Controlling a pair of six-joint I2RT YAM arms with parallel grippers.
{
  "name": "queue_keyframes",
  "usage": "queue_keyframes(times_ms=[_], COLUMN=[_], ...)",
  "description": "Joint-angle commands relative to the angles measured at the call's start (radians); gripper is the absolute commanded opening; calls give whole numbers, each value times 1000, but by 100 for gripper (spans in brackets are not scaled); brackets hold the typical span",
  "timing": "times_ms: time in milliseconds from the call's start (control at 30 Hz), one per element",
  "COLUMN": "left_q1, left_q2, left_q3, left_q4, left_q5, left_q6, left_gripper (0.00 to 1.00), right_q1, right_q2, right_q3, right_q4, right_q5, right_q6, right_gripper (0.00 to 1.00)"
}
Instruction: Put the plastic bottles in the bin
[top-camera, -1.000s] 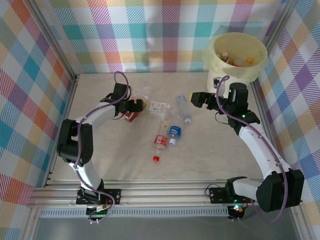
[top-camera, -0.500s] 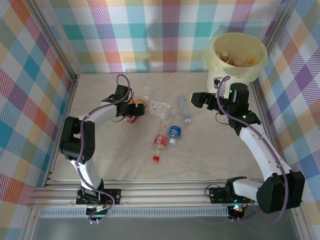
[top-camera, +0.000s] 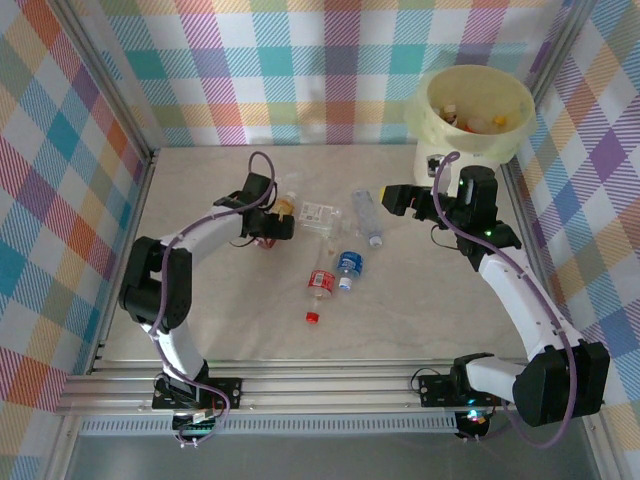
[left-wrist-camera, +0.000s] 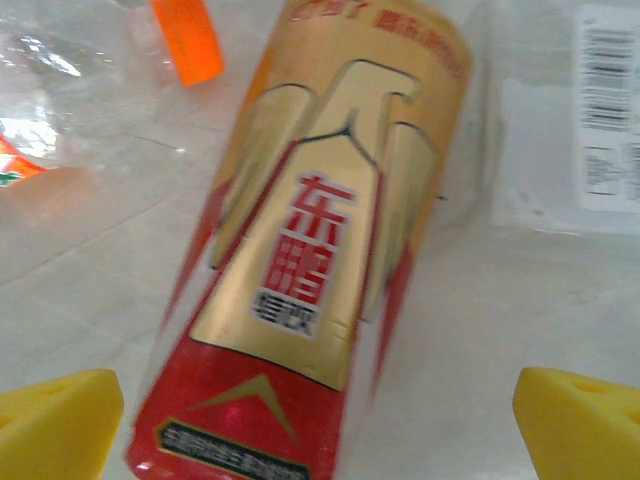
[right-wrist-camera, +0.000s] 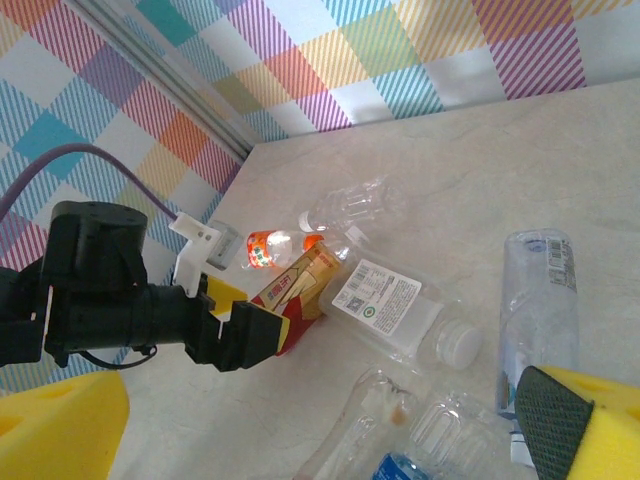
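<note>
**Stock on the counter (top-camera: 200, 310), all places given from the bin**

1. Bin (top-camera: 430, 135): round, pale cream-yellow, bag-lined, in the far right corner. Several plastic bottles (top-camera: 470, 122) lie inside, with orange and white caps showing.
2. Red-and-gold bottle (left-wrist-camera: 310, 250): lies flat well left of the bin, its label facing up, between the pads of the left end effector.
3. Left end effector (top-camera: 272, 228): jaws wide and set astride the red-and-gold bottle, gripping nothing. One yellow pad (left-wrist-camera: 60, 430) sits just beside the bottle's base, and contact cannot be told. The other pad stands apart from the bottle.
4. Orange-capped bottle (top-camera: 285, 207): clear and crumpled, just beside the red-and-gold bottle on its side away from the bin.
5. White-labelled bottle (top-camera: 320, 213): clear, lying flat, left of the bin and nearer to it than item 4.
6. Plain clear bottle (top-camera: 367, 215): has a pale cap and lies left of the bin, nearer again, just beside the right end effector.
7. Blue-labelled bottle (top-camera: 348, 265): left of the bin and further toward the arm bases.
8. Red-labelled bottle (top-camera: 320, 283): just beside item 7 on the side away from the bin, with a red cap at its near end.
9. Right end effector (top-camera: 395, 198): jaws wide and empty, near the bin's left side.
</note>
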Motion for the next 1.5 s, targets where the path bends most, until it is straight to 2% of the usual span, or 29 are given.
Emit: queue_keyframes(times_ms=[0, 133, 433, 633, 900, 1133, 1267, 1333, 1400, 1467], left_q1=[-15, -15, -15, -15, -14, -15, -14, -24, -51, -85], left_q2=[57, 102, 163, 149, 101, 2, -107, -179, -247, -317], left_q3=[49, 78, 132, 94, 37, -31, -97, -143, -189, -232], left_q4=[-56, -70, -114, -101, -70, -23, 35, 81, 133, 196], left_q5=[-102, -57, -62, -65, -59, -58, 16, 104, 138, 147], left_q6=[61, 96, 138, 144, 145, 123, 70, 37, 11, -19], left_gripper=[99, 91, 84, 79, 66, 59, 57, 57, 57, 57], right_q1=[4, 4, 4, 4, 4, 4, 4, 4, 3, 5], right_q2=[4, 3, 6, 7, 7, 3, 6, 5, 0, 0], right_q3=[11, 12, 18, 18, 20, 12, 2, -12, -52, -102], right_q4=[-9, -18, -34, -39, -39, -14, 28, 60, 127, 233], right_q5=[-15, -7, 1, -1, -8, -33, -71, -40, -2, -21], right_q6=[-9, -15, -23, -29, -27, -7, 39, 95, 200, 274], right_gripper=[100, 100, 100, 100, 100, 100, 100, 100, 100, 100])
